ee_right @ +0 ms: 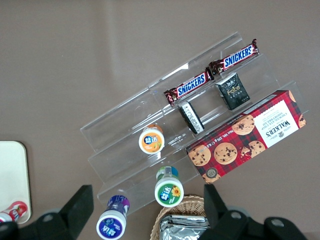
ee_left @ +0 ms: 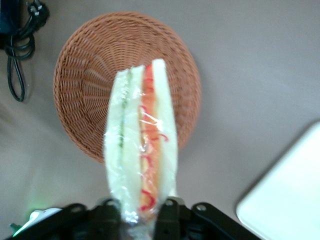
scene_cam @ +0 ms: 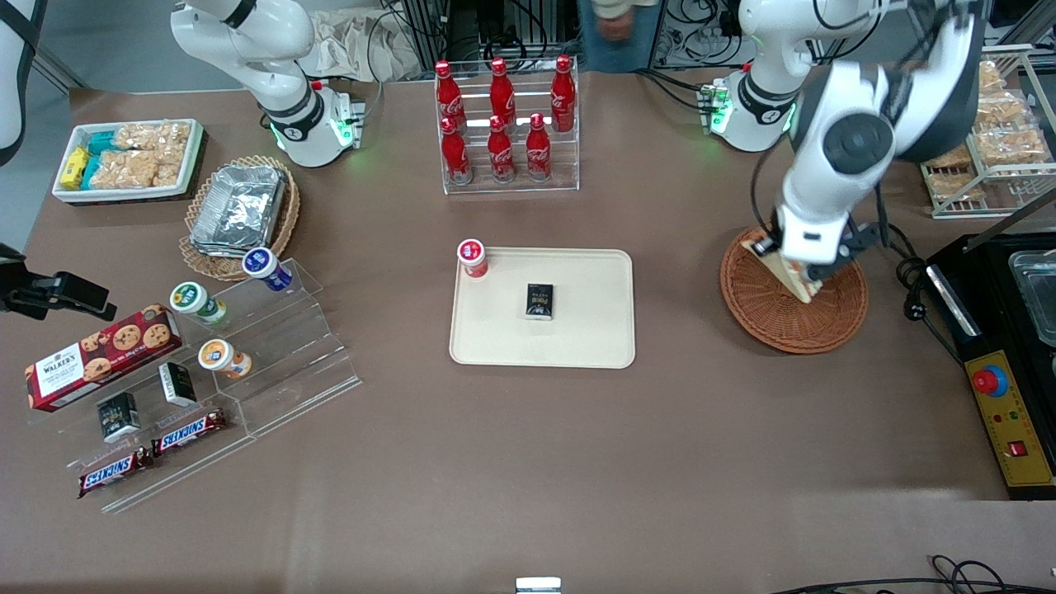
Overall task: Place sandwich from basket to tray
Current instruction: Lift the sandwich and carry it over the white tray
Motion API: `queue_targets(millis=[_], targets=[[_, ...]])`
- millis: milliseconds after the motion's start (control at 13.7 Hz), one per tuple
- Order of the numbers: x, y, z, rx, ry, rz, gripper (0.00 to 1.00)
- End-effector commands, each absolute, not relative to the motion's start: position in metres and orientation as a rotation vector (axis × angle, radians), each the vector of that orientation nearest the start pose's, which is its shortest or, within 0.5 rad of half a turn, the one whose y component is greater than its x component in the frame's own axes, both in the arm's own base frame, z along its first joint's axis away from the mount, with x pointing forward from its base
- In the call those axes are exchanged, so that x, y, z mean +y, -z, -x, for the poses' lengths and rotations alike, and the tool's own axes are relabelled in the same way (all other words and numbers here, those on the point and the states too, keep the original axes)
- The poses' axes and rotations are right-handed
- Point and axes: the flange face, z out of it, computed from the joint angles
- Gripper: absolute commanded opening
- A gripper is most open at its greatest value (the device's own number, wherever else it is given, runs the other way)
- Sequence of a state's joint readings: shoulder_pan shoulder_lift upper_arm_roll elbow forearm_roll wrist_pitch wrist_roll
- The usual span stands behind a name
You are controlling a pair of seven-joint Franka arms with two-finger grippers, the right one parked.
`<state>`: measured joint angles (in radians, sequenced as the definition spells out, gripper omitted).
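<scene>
A: Reddish-brown round wicker basket (ee_left: 95, 65) looks empty. Where's the triangular white-bread sandwich (ee_left: 141, 145) with the orange-red and green filling?

B: Clamped in the left arm's gripper (ee_left: 139, 212), fingers (ee_left: 167, 210) pinched on one end of the plastic-wrapped wedge. It hangs above the basket, clear of the weave as far as I can judge.

A: So pick done, transfer not started?

B: My read, yes. Flat cream rectangular plastic tray (scene_cam: 577, 346) sits well apart, toward the parked arm's end. Carry and release remain.

A: Room on the tray?

B: Small black box (scene_cam: 539, 301) near its middle, red-capped jar (scene_cam: 472, 257) at one corner. Plenty of bare surface nearer the basket.
</scene>
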<state>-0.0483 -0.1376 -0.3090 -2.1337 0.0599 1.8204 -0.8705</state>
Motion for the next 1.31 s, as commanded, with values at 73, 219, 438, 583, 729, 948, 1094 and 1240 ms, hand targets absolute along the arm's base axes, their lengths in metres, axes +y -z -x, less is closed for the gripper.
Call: queue_targets(millis=[73,219,438,583,729,948,1094,1240], targets=[[-0.232,-0.456,-0.455,-0.43,-0.209,3.025,0.0],[-0.278,-0.444,-0.439,-0.332,-0.14,3.124,0.0],[-0.326,-0.393,-0.414,-0.177,-0.052,3.205,0.0],[-0.352,-0.346,-0.418,-0.127,-0.022,3.257,0.0],[-0.369,-0.313,-0.415,-0.071,0.001,3.28,0.0],[-0.385,-0.273,-0.409,0.04,0.028,3.279,0.0],[-0.384,-0.263,-0.409,0.099,0.037,3.25,0.0],[-0.378,-0.255,-0.412,0.119,0.038,3.23,0.0]])
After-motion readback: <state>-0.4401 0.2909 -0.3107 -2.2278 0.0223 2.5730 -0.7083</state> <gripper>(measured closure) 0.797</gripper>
